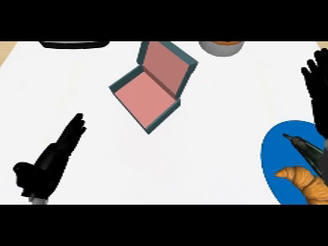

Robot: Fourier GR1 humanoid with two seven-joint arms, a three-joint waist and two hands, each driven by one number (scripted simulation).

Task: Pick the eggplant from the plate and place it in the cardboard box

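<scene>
Head view: right black hand (327, 98) hovers fingers straight, holding nothing; slim dark eggplant (303, 146) lies just below it on the round blue plate (274, 144). Best drop straight down, clear of the croissant (307, 181).

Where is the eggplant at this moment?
In the head view the eggplant lies on the blue plate at the lower right, just above the croissant, partly hidden by the right forearm.

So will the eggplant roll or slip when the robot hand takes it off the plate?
Probably some. The eggplant looks long, narrow and dark-skinned, so it may roll sideways on the blue plate. It likely stays stiff. The croissant beside it could get nudged.
</scene>
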